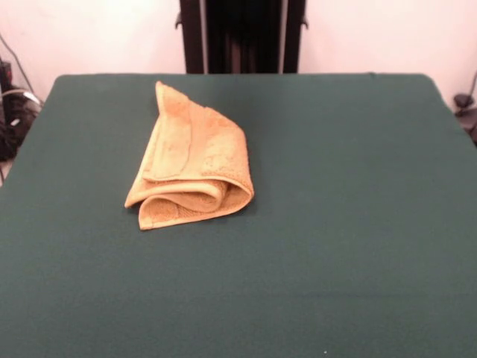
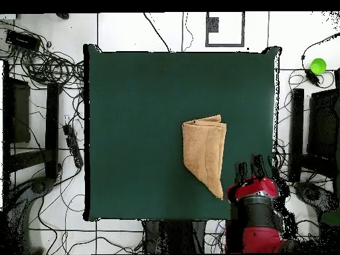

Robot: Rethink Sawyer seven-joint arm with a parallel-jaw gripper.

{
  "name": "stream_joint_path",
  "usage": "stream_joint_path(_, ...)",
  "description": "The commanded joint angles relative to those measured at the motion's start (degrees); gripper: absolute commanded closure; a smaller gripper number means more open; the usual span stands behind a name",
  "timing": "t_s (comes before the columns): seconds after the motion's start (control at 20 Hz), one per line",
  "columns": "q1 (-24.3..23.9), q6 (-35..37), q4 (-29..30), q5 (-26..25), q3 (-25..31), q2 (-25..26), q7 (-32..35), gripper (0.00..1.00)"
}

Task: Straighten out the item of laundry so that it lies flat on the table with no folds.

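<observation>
Towel [image 1: 192, 160] looks soft, limp, folded; we would pinch its 6 o'clock corner; pincer [image 2: 255, 169] wide open.

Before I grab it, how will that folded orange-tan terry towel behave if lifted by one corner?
The folded orange-tan terry towel will probably droop and unfold, since its layers lie loose and curled at the near edge. It looks light and soft, not slippery. Pushed, it would likely bunch on the dark green matte table rather than slide.
</observation>
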Motion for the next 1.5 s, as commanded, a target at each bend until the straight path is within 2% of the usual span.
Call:
stream_joint_path(0.05,-2.47,7.41,-13.45,-6.85,12.8,1.07,28.46,0.0)
stream_joint_path(0.4,-7.15,6.47,-21.08,-9.07,16.64,3.04,35.11,0.0)
stream_joint_path(0.7,-9.42,3.41,-23.1,-10.4,18.53,1.63,38.45,0.0)
stream_joint_path(0.9,-10.74,4.1,-25.26,-10.73,19.84,1.9,41.14,0.0)
stream_joint_path(1.15,-11.51,5.98,-30.21,-14.51,19.91,5.8,45.97,0.0)
stream_joint_path(1.5,-13.74,5.93,-33.27,-14.68,21.87,9.19,46.1,0.0)
